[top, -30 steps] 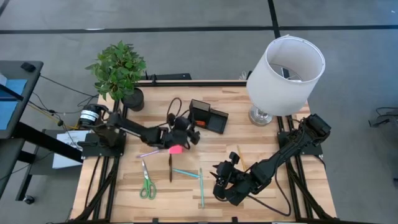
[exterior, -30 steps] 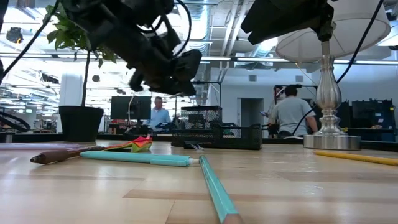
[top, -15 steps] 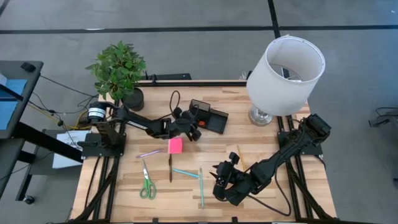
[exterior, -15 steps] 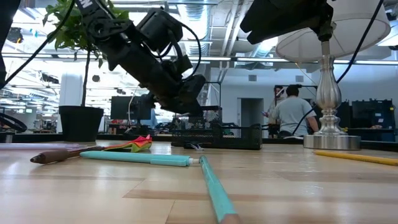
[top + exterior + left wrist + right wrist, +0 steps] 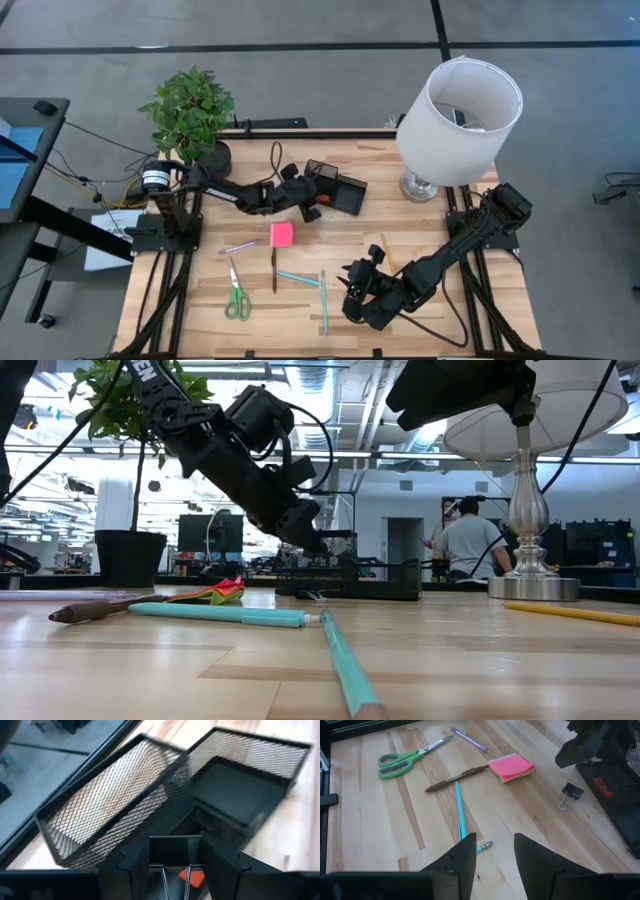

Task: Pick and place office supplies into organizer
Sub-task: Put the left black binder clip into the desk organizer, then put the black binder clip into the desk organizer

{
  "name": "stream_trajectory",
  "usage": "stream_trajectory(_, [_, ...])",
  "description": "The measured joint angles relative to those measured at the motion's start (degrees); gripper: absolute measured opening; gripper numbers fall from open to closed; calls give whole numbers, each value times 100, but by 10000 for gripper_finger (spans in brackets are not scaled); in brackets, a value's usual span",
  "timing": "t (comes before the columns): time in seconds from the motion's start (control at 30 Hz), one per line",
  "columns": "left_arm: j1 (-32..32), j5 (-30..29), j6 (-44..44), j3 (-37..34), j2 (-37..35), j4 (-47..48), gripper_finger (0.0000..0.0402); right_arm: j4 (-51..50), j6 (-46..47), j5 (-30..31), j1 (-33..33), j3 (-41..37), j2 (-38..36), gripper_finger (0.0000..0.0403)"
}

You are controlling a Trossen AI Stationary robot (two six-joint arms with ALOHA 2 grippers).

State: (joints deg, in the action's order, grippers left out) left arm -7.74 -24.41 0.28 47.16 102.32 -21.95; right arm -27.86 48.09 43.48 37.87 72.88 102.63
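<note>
The black mesh organizer [image 5: 335, 188] stands at the far middle of the table. My left gripper [image 5: 311, 193] hovers at its left end and is shut on a black binder clip [image 5: 175, 851]. My right gripper [image 5: 353, 288] waits open over the near right part of the table, touching nothing. Lying flat on the wood are the pink sticky-note pad [image 5: 282, 234], green-handled scissors [image 5: 236, 295], two teal pens [image 5: 298, 279] [image 5: 323, 300], a dark pen [image 5: 273, 268] and a pale purple pen [image 5: 240, 246]. A second black clip [image 5: 567, 795] lies near the organizer. My left gripper pinches the binder clip's black body [image 5: 175, 847] between its two fingers. The clip's wire handles [image 5: 165, 880] point back toward the wrist. The fingers slant down from the table's left. The clip is lifted clear, just before the organizer's mesh wall [image 5: 165, 805].
A white lamp [image 5: 460, 110] stands at the far right corner and a potted plant [image 5: 190, 110] at the far left. A yellow pencil [image 5: 575, 614] lies on the right. People move in the room behind the table.
My left gripper, still shut on the clip, has moved from over the pink pad toward the far edge and slightly right, up to the organizer's left end. The pink pad, partly covered by the arm before, now shows whole.
</note>
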Motion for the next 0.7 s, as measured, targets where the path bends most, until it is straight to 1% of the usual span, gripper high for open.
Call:
stream_trajectory(0.23, [-167,15,-24,0,0,362,165,0,0,0,0,0,0,125])
stream_trajectory(0.53, [-206,10,-53,0,-2,273,190,0,0,0,0,0,0,125])
stream_trajectory(0.7, [-100,37,-299,0,-4,200,206,0,0,0,0,0,0,125])
